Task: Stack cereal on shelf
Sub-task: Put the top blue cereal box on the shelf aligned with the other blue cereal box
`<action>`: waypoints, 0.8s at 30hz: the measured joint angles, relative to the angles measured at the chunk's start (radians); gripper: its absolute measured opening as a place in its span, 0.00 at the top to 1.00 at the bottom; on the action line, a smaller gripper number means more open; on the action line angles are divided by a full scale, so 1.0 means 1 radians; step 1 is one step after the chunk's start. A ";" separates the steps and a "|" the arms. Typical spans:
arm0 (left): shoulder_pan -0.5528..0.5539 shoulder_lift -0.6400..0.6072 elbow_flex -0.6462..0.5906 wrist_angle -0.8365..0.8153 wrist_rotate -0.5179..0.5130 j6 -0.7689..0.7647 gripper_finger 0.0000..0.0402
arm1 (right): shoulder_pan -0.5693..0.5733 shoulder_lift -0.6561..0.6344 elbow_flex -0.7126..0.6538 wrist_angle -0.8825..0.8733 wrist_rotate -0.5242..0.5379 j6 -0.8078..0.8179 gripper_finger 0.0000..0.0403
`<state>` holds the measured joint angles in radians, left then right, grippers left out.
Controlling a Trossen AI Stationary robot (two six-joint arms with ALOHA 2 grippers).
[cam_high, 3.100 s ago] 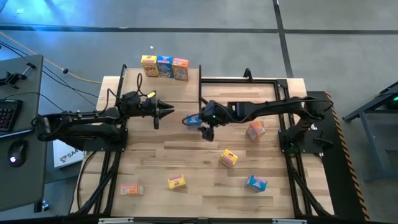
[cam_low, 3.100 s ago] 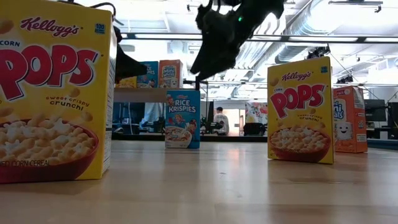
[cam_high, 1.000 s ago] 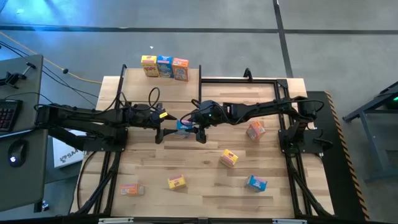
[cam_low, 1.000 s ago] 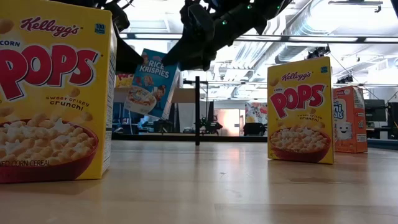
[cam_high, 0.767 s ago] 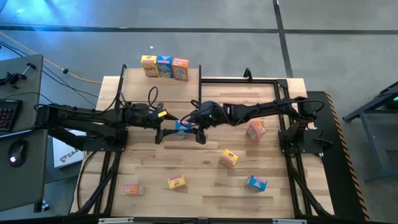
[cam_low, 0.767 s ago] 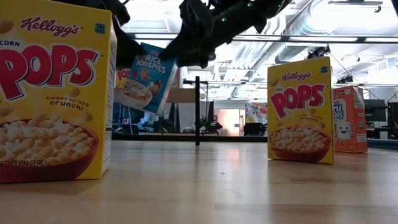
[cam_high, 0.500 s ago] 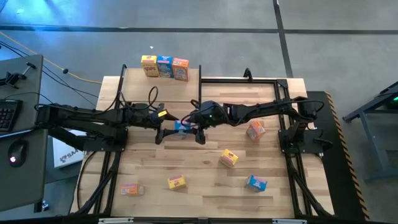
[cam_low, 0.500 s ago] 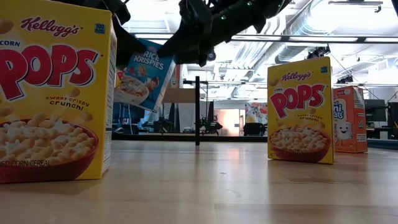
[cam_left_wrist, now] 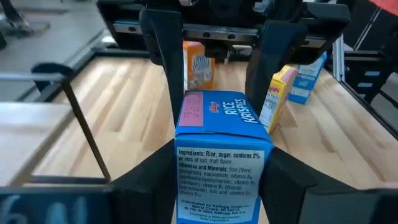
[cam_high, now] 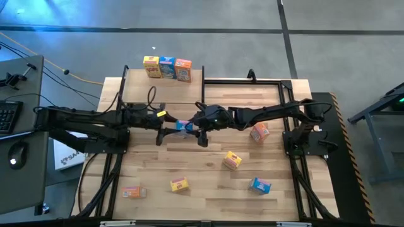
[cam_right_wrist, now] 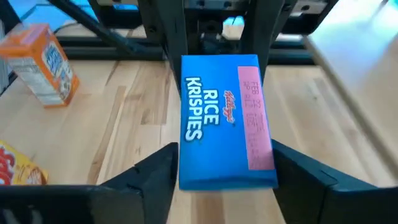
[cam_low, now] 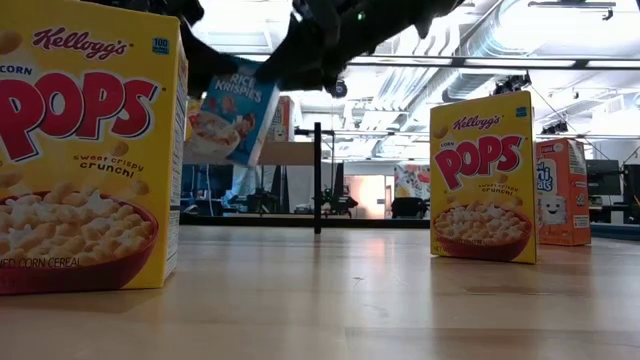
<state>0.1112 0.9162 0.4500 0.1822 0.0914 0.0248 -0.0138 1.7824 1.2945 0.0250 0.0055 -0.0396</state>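
Note:
A blue Rice Krispies cereal box point(cam_high: 182, 127) hangs in the air over the table's middle, between both grippers, tilted in the low view point(cam_low: 232, 112). My left gripper point(cam_high: 169, 130) reaches it from the table's left, my right gripper point(cam_high: 195, 128) from the right. Each is shut on one end of the box. The shelf point(cam_low: 291, 153), a light-wood board on black posts, stands at the table's far left. A yellow box point(cam_high: 151, 66), a blue one point(cam_high: 167, 67) and an orange one point(cam_high: 183, 69) stand on it. My left gripper point(cam_left_wrist: 221, 186) pinches the box at its ingredients-panel side point(cam_left_wrist: 217, 177), one finger point(cam_left_wrist: 146, 190) on each broad face. The fingers come level from the table's left. The box is lifted clear, top flap upward. My right gripper point(cam_right_wrist: 227, 171) pinches the opposite side of the box, beside the top flap's near end point(cam_right_wrist: 205, 168), one finger point(cam_right_wrist: 152, 177) on each broad face. It comes level from the table's right. The box hangs clear of the table, slightly tilted.
Loose boxes lie on the table: orange point(cam_high: 259, 132), yellow point(cam_high: 232, 160), blue point(cam_high: 259, 185), yellow point(cam_high: 179, 184) and orange point(cam_high: 132, 192). In the low view a large yellow Corn Pops box point(cam_low: 85, 150) stands close at the left, with another yellow one point(cam_low: 483, 178) farther right.
The blue box, held in the air, has been lifted well clear of the table, where it stood upright before, and is now tilted. Its left side now sits between my left gripper's fingers.

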 joint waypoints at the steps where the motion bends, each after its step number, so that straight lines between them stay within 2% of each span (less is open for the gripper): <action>1: 0.002 -0.015 0.000 0.001 0.000 0.008 0.60 | 0.002 -0.012 0.000 0.000 0.008 -0.005 0.42; 7: 0.074 -0.149 0.000 -0.031 0.033 0.065 0.60 | 0.027 -0.105 0.000 -0.005 0.101 -0.071 0.37; 13: 0.239 -0.244 0.072 -0.137 0.025 0.150 0.60 | 0.036 -0.158 0.000 -0.009 0.121 -0.118 0.37; 18: 0.381 -0.249 0.102 -0.130 0.009 0.194 0.60 | 0.035 -0.157 0.000 -0.016 0.122 -0.124 0.37; 24: 0.515 -0.174 0.103 -0.108 0.031 0.197 0.60 | 0.035 -0.152 0.000 -0.017 0.118 -0.136 0.37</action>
<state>0.6261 0.7422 0.5526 0.0744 0.1220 0.2222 0.0216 1.6302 1.2949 0.0081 0.1238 -0.1751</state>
